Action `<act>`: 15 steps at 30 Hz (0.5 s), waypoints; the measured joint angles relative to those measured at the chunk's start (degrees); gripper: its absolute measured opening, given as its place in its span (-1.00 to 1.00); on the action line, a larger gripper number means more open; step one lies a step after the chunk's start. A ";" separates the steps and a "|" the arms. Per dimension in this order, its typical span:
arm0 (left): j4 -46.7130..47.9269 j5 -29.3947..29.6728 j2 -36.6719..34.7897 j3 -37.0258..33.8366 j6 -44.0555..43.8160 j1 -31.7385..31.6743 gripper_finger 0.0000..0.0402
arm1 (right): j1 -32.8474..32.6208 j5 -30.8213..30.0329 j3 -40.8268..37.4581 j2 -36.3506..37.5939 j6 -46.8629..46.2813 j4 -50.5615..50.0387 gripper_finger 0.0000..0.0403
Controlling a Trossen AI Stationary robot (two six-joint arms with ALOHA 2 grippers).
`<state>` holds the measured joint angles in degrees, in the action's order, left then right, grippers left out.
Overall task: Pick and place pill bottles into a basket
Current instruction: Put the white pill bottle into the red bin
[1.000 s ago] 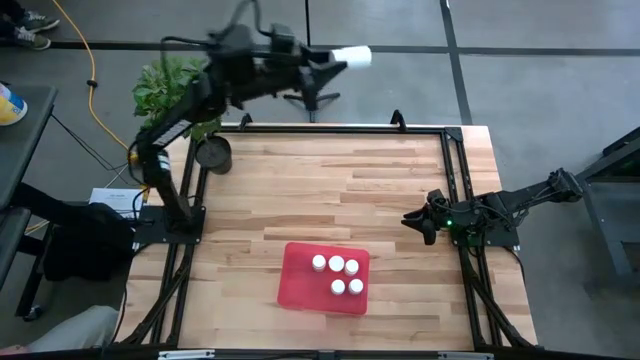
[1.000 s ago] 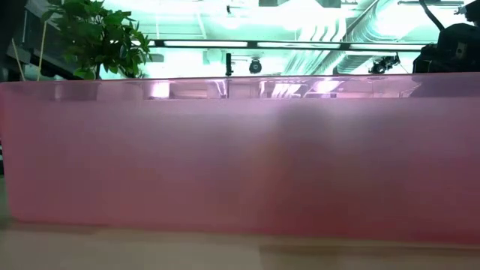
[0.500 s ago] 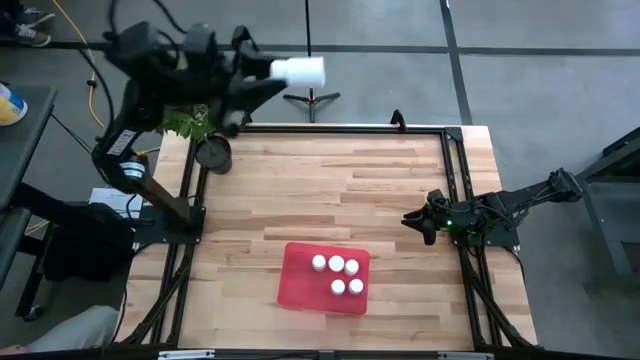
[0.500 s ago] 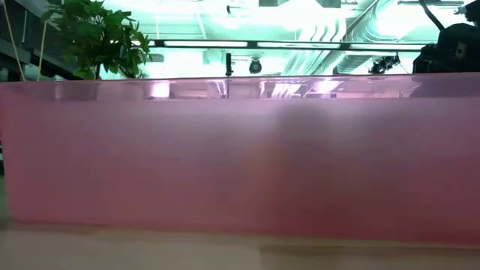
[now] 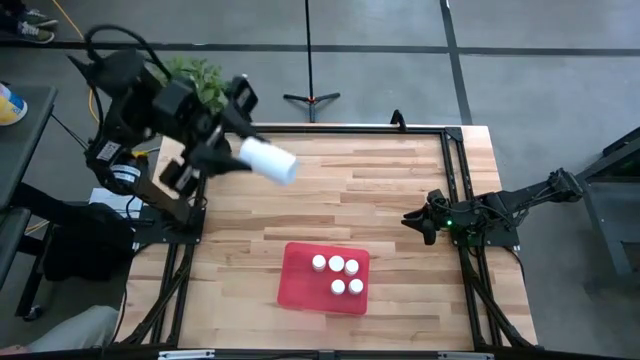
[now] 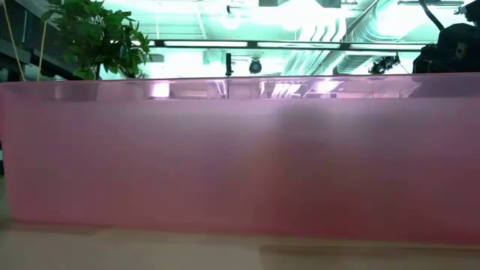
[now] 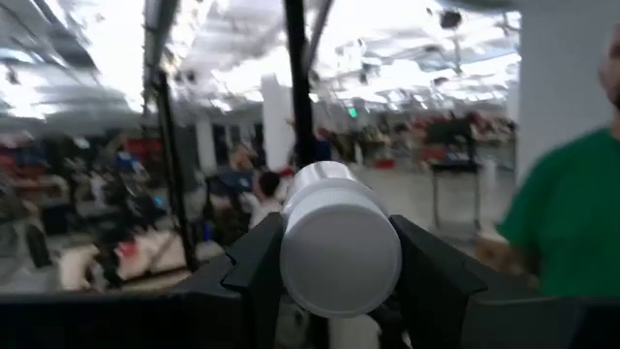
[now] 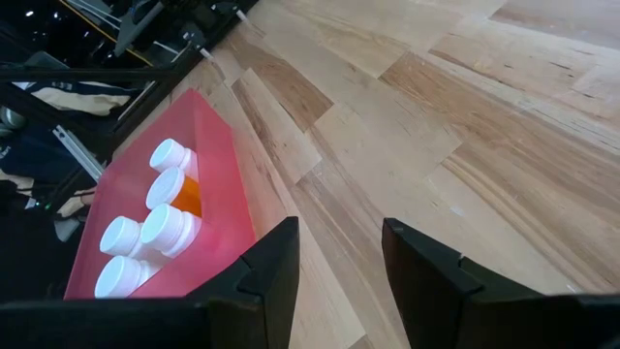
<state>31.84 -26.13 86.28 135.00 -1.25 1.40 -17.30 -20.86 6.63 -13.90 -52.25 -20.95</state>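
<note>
My left gripper (image 5: 243, 153) is raised high over the table's far left part, shut on a white pill bottle (image 5: 270, 161) that sticks out past its fingers. In the left wrist view the bottle's round white end (image 7: 339, 250) faces the camera between the two dark fingers. The basket, a flat red tray (image 5: 300, 285), lies near the front edge, with several white-capped pill bottles (image 5: 337, 275) standing in it, one with an orange body (image 8: 186, 197). My right gripper (image 5: 418, 222) hovers partly open at the table's right side, touching nothing. My left gripper pinches the pill bottle by its round sides (image 7: 291, 242) between its two fingers (image 7: 254, 267). The bottle lies along the fingers, which point roughly level toward the table's right and near side. It is lifted well clear of the table.
A leafy plant (image 5: 195, 75) stands beyond the table's far left corner. The tray's pink wall (image 6: 240, 157) fills the low view. A person in a green top (image 7: 567, 223) shows in the room. Bare wood (image 5: 340, 190) lies between the tray and the far edge.
My left gripper, still shut on the bottle, has swung from beyond the table's far edge toward the left and then the near edge. It now hangs over the far left part of the table and has turned about, so the bottle points right and near.
</note>
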 joint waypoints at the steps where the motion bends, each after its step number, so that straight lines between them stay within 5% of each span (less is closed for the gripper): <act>1: 1.29 0.01 0.01 0.00 0.39 0.88 -0.04 | 0.00 -0.01 0.00 -0.01 -0.02 0.00 -0.30; 7: 8.05 0.91 0.24 -2.14 1.24 7.01 -0.04 | 0.02 0.00 0.00 -0.01 -0.26 0.00 -0.30; 15: 15.22 11.43 0.26 -9.32 -0.60 14.56 -0.04 | 0.00 -0.02 0.00 -0.01 -0.24 0.00 -0.30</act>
<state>47.06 -14.70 86.54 125.68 -1.86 15.96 -17.30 -20.88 6.63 -13.91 -52.49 -20.95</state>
